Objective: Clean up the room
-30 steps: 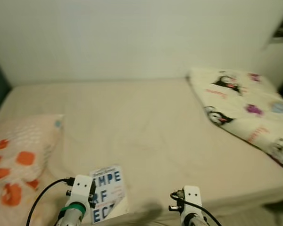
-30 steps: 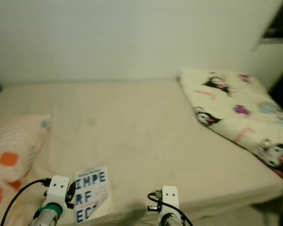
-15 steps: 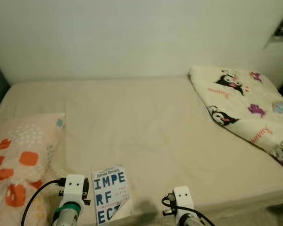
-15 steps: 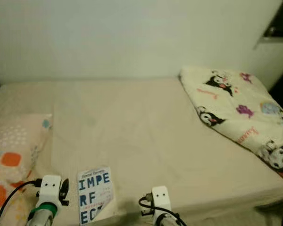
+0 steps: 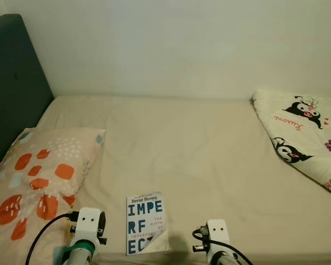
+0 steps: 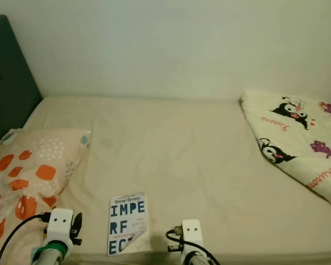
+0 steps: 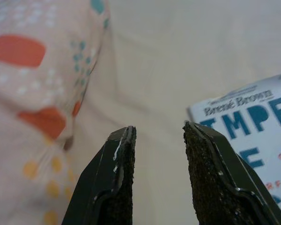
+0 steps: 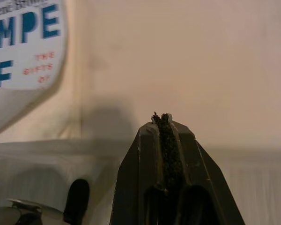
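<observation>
Left gripper part open, holding nothing; white paperback book w/ blue lettering lies flat on the beige bed just to its right, slightly ahead, long axis running away from robot. Right gripper closed, empty, further off on book's other side. Left arm looks nearer.

The white paperback book with blue block letters has its lower corner curled over, hiding part of the title. The cream blanket printed with black cartoon figures and the orange-spotted peach pillow run past the picture's edges.
</observation>
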`<state>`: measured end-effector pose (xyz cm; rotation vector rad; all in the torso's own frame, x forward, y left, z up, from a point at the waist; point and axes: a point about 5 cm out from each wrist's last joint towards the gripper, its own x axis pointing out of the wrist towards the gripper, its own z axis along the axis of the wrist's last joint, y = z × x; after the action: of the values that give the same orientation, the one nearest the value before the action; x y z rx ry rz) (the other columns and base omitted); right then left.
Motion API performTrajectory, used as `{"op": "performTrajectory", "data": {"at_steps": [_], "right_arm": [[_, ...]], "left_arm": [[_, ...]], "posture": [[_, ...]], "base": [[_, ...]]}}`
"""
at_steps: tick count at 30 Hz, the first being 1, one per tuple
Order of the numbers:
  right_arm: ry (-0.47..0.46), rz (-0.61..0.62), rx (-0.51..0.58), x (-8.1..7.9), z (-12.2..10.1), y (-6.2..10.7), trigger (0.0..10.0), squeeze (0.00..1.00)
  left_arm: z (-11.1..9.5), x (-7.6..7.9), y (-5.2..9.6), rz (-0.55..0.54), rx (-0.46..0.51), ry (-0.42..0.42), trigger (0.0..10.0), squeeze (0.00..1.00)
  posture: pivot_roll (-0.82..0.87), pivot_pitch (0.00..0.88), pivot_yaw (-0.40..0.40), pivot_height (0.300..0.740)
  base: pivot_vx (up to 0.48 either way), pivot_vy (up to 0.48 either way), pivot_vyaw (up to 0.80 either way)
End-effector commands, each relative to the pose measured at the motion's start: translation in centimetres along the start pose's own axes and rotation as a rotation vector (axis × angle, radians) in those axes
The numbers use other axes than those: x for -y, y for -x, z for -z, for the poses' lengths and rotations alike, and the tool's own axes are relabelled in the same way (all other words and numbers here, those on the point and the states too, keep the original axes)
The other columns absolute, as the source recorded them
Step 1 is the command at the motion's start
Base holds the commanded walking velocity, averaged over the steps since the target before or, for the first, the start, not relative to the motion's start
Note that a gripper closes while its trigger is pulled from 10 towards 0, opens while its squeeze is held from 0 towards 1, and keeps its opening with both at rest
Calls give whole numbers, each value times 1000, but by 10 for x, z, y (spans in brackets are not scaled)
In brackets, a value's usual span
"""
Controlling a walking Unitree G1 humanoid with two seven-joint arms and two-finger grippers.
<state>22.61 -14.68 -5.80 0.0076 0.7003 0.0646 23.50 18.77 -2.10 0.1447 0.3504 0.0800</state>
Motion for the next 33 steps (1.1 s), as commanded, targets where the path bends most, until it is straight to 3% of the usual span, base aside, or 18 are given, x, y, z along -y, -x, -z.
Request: {"op": "performTrajectory", "data": {"at_steps": [1, 14, 33], "right_arm": [[-26, 13, -31, 3, 8, 2, 10000, 0], [26, 3, -25, 1, 7, 2, 10000, 0], [39, 11, -29, 4, 7, 2, 10000, 0]], "left_arm": [[1, 2, 0, 10, -3, 4, 10000, 0], [1, 5, 2, 16, 5, -22, 10000, 0], [-1, 6, 1, 16, 8, -5, 10000, 0]], "posture": [[43, 0, 32, 740], [47, 0, 23, 740], [44, 0, 22, 740]], "base": [[0, 0, -800], [0, 0, -123], [0, -456, 0]]}}
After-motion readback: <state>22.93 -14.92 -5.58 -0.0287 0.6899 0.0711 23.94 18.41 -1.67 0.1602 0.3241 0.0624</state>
